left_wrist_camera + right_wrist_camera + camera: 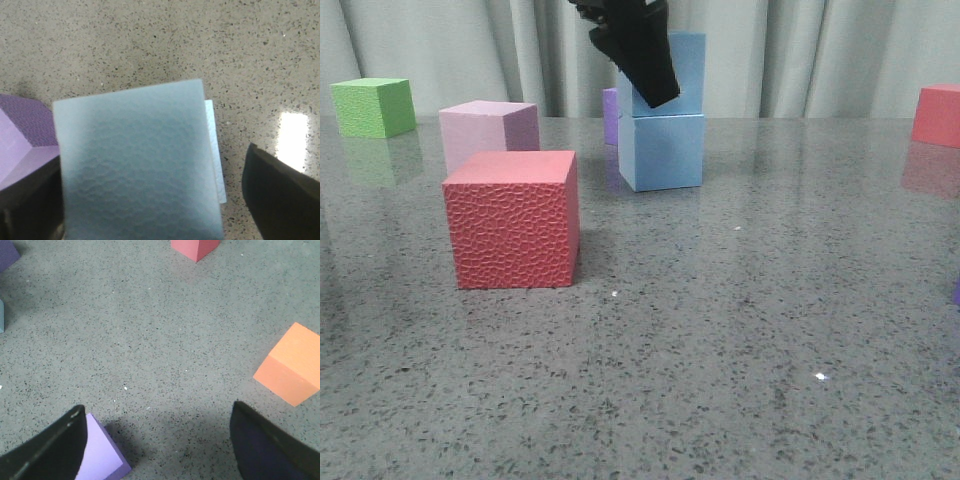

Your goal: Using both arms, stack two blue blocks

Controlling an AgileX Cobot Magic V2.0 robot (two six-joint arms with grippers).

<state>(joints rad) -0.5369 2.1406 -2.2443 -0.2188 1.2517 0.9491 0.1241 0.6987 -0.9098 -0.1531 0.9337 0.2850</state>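
Two pale blue blocks stand stacked at the back middle of the table, the upper one [685, 70] on the lower one [662, 152], slightly offset. My left gripper [655, 85] hangs in front of the upper block. In the left wrist view the upper block's top [137, 165] fills the space between the fingers of the left gripper [150, 205], and a strip of table shows between the block and one finger [282, 200], so the jaws are open around it. A sliver of the lower block [212, 145] shows beside it. My right gripper [157, 440] is open over bare table.
A red textured cube [512, 220] stands front left, with a pale pink cube [485, 130] and a green cube [372, 106] behind it. A purple cube [610, 115] sits just behind the stack. A red cube [937, 115] is far right. An orange cube [292, 365] and a lilac cube [100, 455] lie near the right gripper.
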